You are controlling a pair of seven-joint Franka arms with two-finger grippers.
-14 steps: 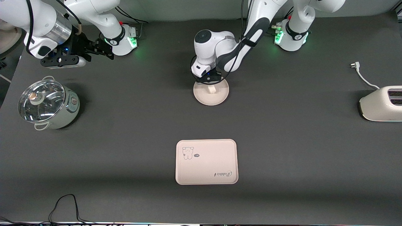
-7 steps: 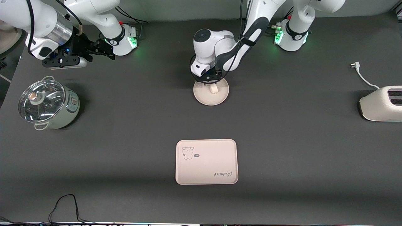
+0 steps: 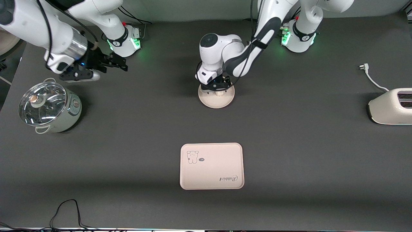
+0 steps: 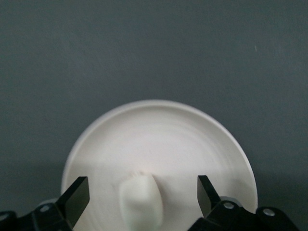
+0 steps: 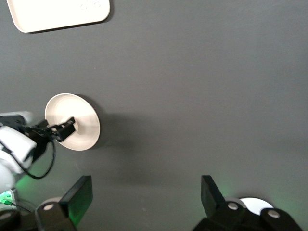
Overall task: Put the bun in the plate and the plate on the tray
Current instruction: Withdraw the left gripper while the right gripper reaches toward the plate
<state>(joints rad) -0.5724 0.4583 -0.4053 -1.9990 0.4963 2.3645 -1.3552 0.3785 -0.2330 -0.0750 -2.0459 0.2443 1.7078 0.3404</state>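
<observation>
left end effector [image 4: 142, 192] spread, straddling the bun [image 4: 140, 200] on the plate [image 3: 216, 100] | bun seeming soft, light: pinching its sides gently | right end effector [image 5: 147, 192] spread, waiting over the table [image 3: 289, 154]

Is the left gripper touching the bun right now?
Apart. In the left wrist view the left gripper is open, with plate surface showing as a gap between each fingertip and the bun lying between them.

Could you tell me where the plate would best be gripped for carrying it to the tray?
Probably at the plate's raised rim, from above, one finger inside and one outside; the dish is shallow and lies flat, and the bun sits between the left gripper's open fingers.
</observation>
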